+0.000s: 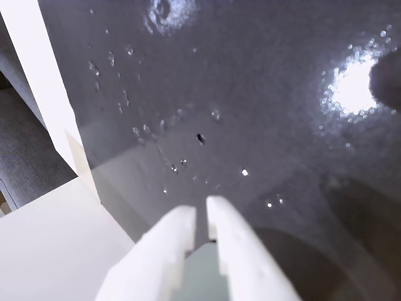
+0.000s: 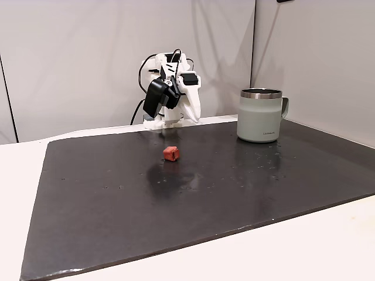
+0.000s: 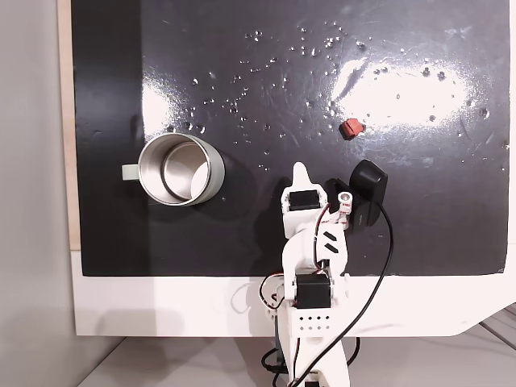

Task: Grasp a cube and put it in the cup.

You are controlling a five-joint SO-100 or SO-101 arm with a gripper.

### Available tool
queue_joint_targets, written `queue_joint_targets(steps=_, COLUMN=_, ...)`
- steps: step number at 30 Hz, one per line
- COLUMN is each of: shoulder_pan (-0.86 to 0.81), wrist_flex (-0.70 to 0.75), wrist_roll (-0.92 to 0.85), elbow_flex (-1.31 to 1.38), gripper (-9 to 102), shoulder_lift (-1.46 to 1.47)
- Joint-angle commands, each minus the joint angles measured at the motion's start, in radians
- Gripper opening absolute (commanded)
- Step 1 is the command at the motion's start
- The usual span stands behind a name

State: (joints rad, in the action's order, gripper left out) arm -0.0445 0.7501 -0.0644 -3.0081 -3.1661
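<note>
A small reddish-orange cube point(image 3: 351, 128) with rough edges is seen on the glossy, dimpled black mat point(image 3: 435, 218), just beyond the gripper point(image 3: 300, 169). The white plastic gripper point(image 1: 202, 216) is nearly closed, with nothing held. The steel-rimmed, pale grey-green cup point(image 3: 181, 169) stands upright, its handle turned away from the gripper.

Reddish-orange cube point(image 2: 171, 153), pale grey-green cup point(image 2: 261, 119) with steel rim, glossy, seemingly black mat point(image 2: 176, 199).
</note>
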Motion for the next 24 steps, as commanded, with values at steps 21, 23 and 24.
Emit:
queue_joint_targets(steps=21, shoulder_pan=-0.083, wrist_flex=0.265, wrist_roll=0.069, elbow_flex=0.785, gripper=0, shoulder_lift=0.558)
queue_joint_targets(steps=23, shoulder_pan=-0.095, wrist_flex=0.29, wrist_roll=0.101, elbow_flex=0.857, gripper=0, shoulder_lift=0.649)
queue_joint_targets(steps=24, shoulder_pan=-0.103, wrist_flex=0.304, wrist_roll=0.123, elbow_flex=0.894, gripper=0, shoulder_lift=0.698)
